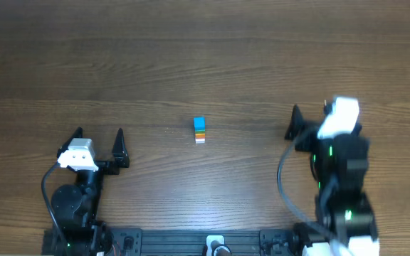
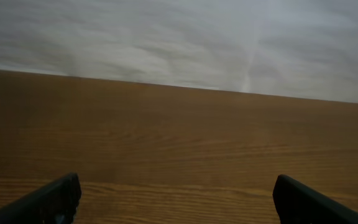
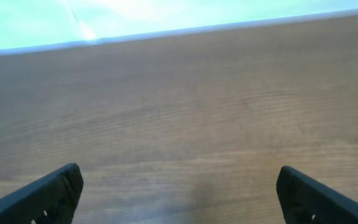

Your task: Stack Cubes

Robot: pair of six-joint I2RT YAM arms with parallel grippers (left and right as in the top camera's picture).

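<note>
A small stack of cubes [image 1: 200, 131] stands upright at the middle of the wooden table [image 1: 205, 57]. A blue cube [image 1: 199, 123] is on top, with a thin green band, an orange cube [image 1: 200, 134] and a white cube [image 1: 200, 140] below it. My left gripper [image 1: 98, 134] [image 2: 176, 199] is raised above the table at the left, well apart from the stack, open and holding nothing. At the right, my right gripper [image 1: 313, 114] [image 3: 179, 186] is also open and holding nothing, about as far from the stack on that side.
Bare wood lies ahead of both grippers in the wrist views. The arm bases and a black rail [image 1: 205, 242] run along the near edge. The table's far edge [image 3: 229, 26] meets a pale wall.
</note>
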